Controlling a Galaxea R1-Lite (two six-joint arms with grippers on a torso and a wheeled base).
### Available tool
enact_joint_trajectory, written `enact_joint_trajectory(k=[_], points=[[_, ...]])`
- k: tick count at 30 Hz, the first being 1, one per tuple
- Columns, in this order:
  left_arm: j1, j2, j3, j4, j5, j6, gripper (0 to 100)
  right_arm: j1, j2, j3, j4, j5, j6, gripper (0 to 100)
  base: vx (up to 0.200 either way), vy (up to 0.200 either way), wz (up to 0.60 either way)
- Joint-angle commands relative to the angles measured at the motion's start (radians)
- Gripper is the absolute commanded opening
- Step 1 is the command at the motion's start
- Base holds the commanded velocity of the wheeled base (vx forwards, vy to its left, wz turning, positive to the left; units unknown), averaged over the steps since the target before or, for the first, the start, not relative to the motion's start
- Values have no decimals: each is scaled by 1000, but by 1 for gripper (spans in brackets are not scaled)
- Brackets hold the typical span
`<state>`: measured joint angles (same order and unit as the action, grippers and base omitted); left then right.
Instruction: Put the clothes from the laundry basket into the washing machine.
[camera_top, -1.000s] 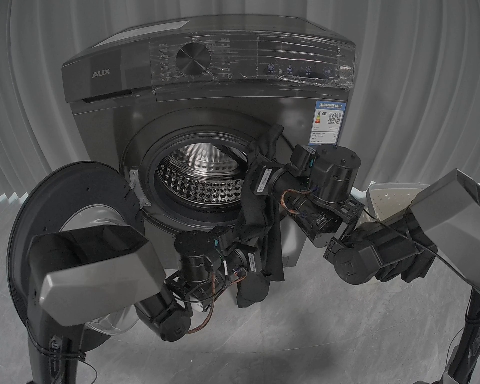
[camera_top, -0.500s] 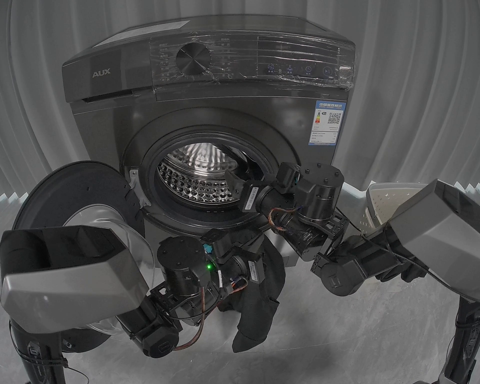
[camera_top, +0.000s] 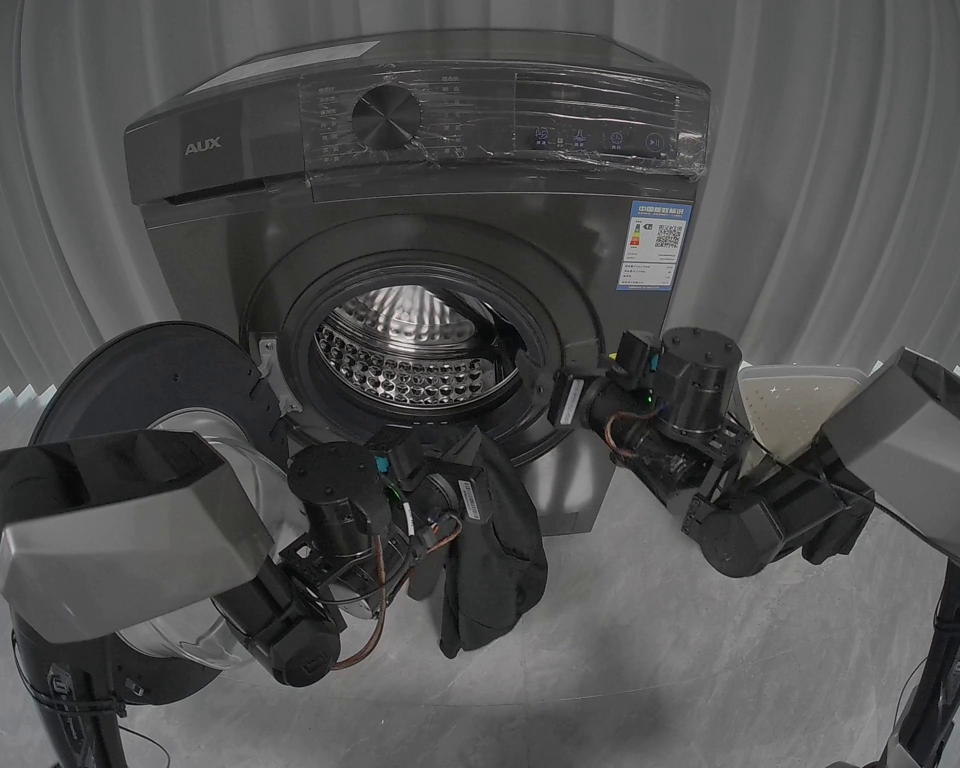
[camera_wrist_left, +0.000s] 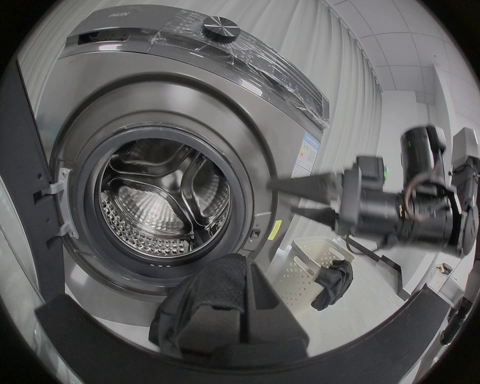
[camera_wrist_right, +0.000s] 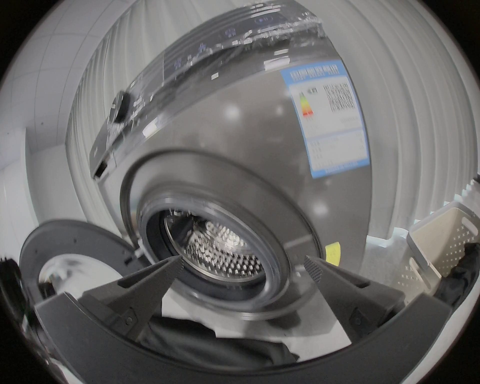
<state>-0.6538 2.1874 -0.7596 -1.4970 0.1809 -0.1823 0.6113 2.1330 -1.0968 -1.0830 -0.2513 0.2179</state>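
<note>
Curtain (camera_top: 820, 150) backdrop: right gripper (camera_wrist_right: 243, 261), spread, has let go; left gripper (camera_wrist_left: 245, 295) alone pinches the garment (camera_top: 495, 570) below the washing machine (camera_top: 420, 220) opening, not yet loaded.

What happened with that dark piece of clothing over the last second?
The right tool let go of the dark garment and pulled back rightward, open. The garment slumped down and hangs from the left tool, which still grips it below the drum opening. The washing machine, its open door and the laundry basket stayed put.
</note>
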Motion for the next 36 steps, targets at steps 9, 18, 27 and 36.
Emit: enact_joint_trajectory(k=[9, 18, 27, 36], points=[[37, -89, -33, 24, 12, 1, 0, -19, -30, 324, -52, 101, -100, 100, 0, 0, 0], [54, -94, -99, 57, 29, 3, 0, 27, 5, 431, -106, 216, -126, 100, 0, 0, 0], [54, -90, -136, 70, 31, 4, 0, 71, 84, 423, -146, 300, -126, 100, 0, 0, 0], [56, -90, -136, 72, 31, 4, 0, 81, 194, 308, -143, 288, -121, 100, 0, 0, 0]])
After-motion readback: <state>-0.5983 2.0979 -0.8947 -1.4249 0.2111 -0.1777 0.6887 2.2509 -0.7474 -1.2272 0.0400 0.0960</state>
